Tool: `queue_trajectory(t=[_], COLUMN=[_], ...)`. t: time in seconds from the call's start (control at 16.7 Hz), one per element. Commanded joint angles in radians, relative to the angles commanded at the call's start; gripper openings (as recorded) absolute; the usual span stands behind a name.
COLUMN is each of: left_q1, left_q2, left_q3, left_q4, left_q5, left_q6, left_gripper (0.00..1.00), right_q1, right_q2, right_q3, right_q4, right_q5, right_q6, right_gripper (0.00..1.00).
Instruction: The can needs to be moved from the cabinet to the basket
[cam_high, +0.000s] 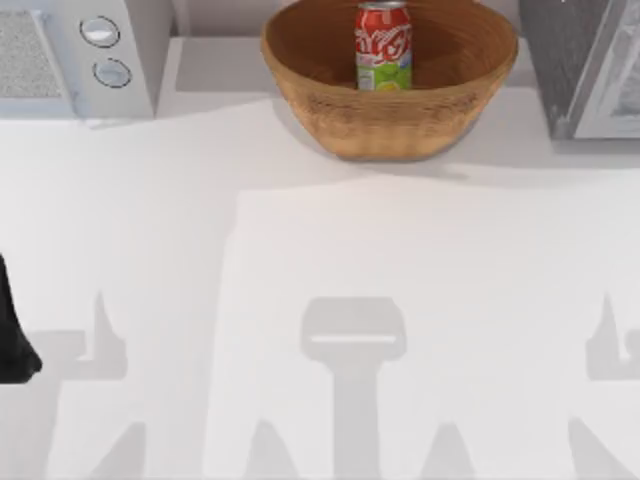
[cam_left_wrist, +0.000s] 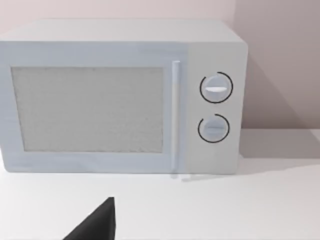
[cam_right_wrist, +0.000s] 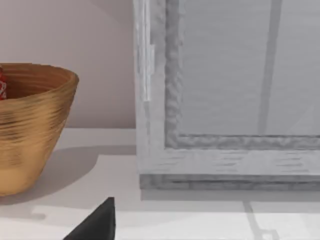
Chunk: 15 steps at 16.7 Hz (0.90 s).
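So, left to right. Left arm (cam_high: 14, 330) is parked at the table's left edge, well apart from everything; I can't tell the state of its gripper. Its wrist camera faces the white microwave (cam_left_wrist: 120, 97) straight ahead, door shut, two round knobs (cam_left_wrist: 216, 88) beside the handle. That appliance isn't part of the job, so the arm looks idle.

Centre back: the basket (cam_high: 395, 125) sits on the table (cam_high: 320, 260) between microwave and cabinet. The can (cam_high: 384, 45) stands upright inside it, red label facing out, green band low. Nothing is touching it. My read: the can is already where the task wants it, so the transfer looks done.

Right: the cabinet (cam_high: 585, 65) at the back right corner, pale-framed door closest to the right arm's camera, basket just beside it. A red sliver of the can peeks over the basket's rim there. For the right gripper I also cannot tell whether it's released or clenched. Its camera is close to the cabinet.
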Motion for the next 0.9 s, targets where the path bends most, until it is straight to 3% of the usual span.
queue_trajectory(t=[0.54,0.9], left_q1=[0.000,0.000], left_q2=[0.000,0.000], left_q3=[0.000,0.000], left_q4=[0.000,0.000], left_q5=[0.000,0.000], left_q6=[0.000,0.000], left_gripper=[1.00,1.00], right_q1=[-0.032,-0.283], right_q2=[0.029,0.374], right_q3=[0.009,0.101], right_q4=[0.033,0.327], right_q5=[-0.029,-0.271], right_q6=[0.002,0.009], right_gripper=[1.00,1.00])
